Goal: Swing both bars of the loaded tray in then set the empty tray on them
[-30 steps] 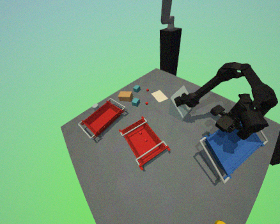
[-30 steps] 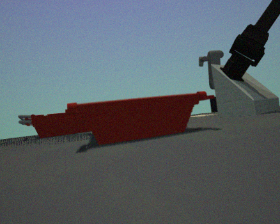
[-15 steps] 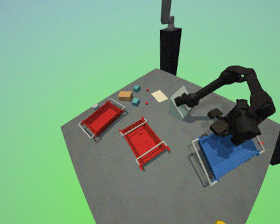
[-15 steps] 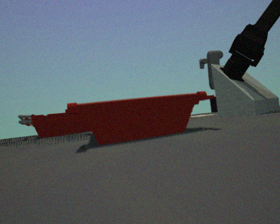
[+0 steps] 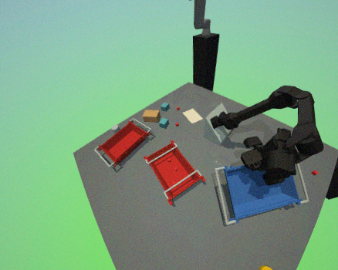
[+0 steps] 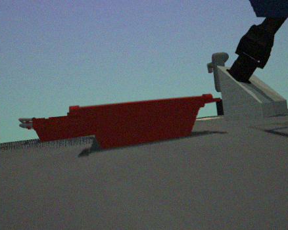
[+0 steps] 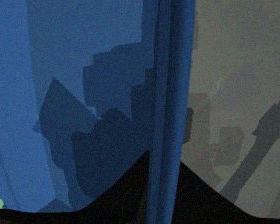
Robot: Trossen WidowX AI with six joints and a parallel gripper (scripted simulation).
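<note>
The loaded red tray (image 5: 161,170) (image 6: 142,121) stands on the table with a few small red blocks (image 5: 176,170) inside. Its two pale wire bars (image 5: 163,153) (image 5: 183,184) lie across its top. The blue tray (image 5: 255,204) (image 6: 277,8) (image 7: 91,30) hangs in the air to its right in the top view, high above the table. No load shows in it, though the arm hides part; its pale bars (image 5: 222,194) (image 5: 302,179) are swung out over its ends. My gripper (image 7: 157,158) is shut on the blue tray's long side wall; the arm hides the fingertips in the top view.
Another red tray (image 5: 126,142) with bars swung out stands at the left. An orange block (image 5: 151,116), teal cubes (image 5: 165,106) (image 5: 163,123), a cream sheet (image 5: 192,116) and loose red bits (image 5: 177,109) (image 5: 315,173) lie around. A grey wedge (image 5: 221,133) (image 6: 240,102) carries the arm's base.
</note>
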